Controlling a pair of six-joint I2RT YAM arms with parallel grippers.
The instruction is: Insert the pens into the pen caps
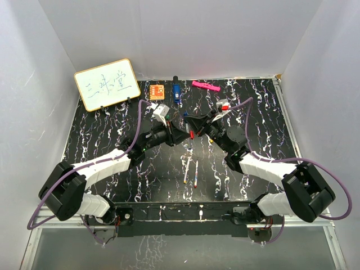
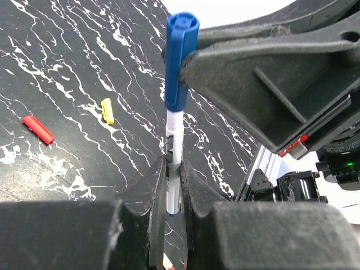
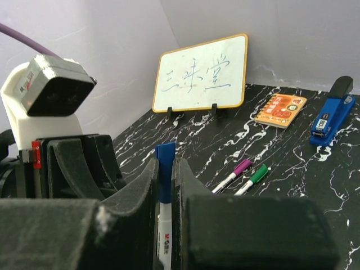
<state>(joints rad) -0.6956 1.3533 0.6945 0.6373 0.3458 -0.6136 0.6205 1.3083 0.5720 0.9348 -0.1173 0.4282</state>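
Pinching pen (image 2: 174, 135) by barrel with left end effector (image 2: 173, 181), blue cap (image 2: 180, 62) with right end effector (image 3: 165, 171); guessing light, stiff, kinda slippery.

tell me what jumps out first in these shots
Mid-table the left gripper clamps a white pen while the right gripper pinches the blue cap on its end. A whiteboard with blue writing stands at the back left, and a red cap and a yellow cap lie loose on the black marbled table.
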